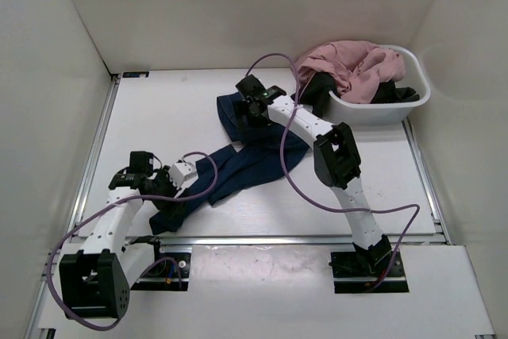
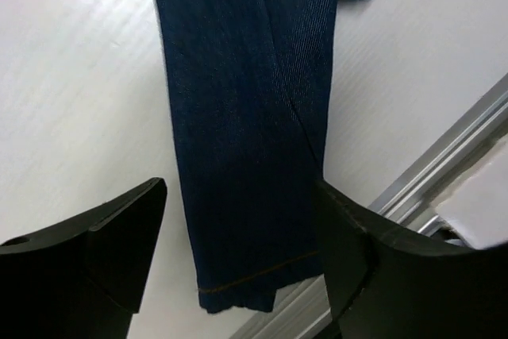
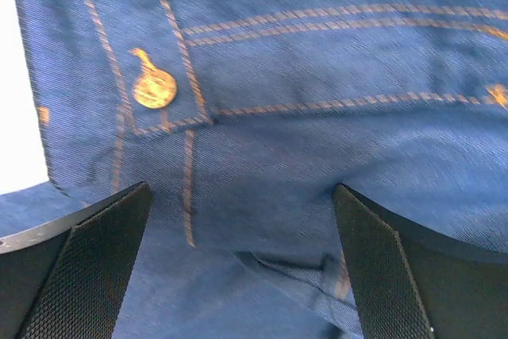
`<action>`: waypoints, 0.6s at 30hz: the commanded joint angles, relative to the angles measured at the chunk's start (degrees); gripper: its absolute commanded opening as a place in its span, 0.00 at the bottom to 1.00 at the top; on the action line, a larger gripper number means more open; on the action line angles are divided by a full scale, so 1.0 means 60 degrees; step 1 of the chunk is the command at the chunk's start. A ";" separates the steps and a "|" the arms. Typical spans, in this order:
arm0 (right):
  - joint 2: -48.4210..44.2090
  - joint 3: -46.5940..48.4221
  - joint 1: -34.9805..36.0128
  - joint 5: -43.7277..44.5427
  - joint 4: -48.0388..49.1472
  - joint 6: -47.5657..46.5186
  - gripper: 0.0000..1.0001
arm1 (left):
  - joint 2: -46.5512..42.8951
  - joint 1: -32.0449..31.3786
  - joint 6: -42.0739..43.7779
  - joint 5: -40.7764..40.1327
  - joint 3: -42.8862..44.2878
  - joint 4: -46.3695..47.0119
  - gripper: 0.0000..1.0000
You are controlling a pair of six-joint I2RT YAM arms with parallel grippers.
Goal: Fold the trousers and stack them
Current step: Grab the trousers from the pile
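The dark navy jeans (image 1: 246, 160) lie spread on the white table, waist at the back centre, legs running toward the front left. My left gripper (image 1: 176, 182) is open just above a leg near its hem; the hem with orange stitching (image 2: 254, 279) lies between its fingers (image 2: 103, 236). My right gripper (image 1: 252, 107) is open, pressed down over the waist area; denim with orange seams and a brass rivet (image 3: 154, 89) fills that view, and its fingers (image 3: 381, 267) straddle a fold of cloth (image 3: 270, 220).
A white tub (image 1: 397, 109) at the back right holds a pink garment (image 1: 353, 65) and a black garment (image 1: 397, 93). A metal rail (image 1: 302, 238) runs along the table's front edge, close to the leg hem. White walls enclose the table.
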 commanded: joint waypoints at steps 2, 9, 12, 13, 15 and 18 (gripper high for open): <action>0.0419 0.0734 0.0085 -0.0479 0.0288 -0.0303 0.99 | 0.0504 -0.0206 -0.0081 -0.0460 -0.0857 0.1502 0.75; 0.0729 0.0575 -0.0003 -0.0668 -0.0341 -0.0229 0.81 | 0.1326 -0.0294 -0.0638 -0.0842 -0.1093 0.1814 0.14; 0.0043 0.0047 -0.0003 -0.0889 -0.0443 -0.0230 0.30 | 0.1326 -0.0294 -0.0740 -0.1192 -0.0991 0.1902 0.14; -0.0164 -0.0215 -0.0003 -0.0889 -0.0705 -0.0230 0.08 | 0.1224 -0.0294 -0.0843 -0.1340 -0.0903 0.1902 0.14; -0.1114 -0.0988 -0.0003 -0.0524 -0.0985 -0.0128 0.00 | 0.1122 -0.0163 -0.0844 -0.1749 -0.0801 0.1902 0.14; -0.3294 -0.3325 -0.0003 -0.0042 -0.0723 0.0324 0.00 | 0.0755 0.0144 -0.0582 -0.2130 -0.0800 0.1902 0.14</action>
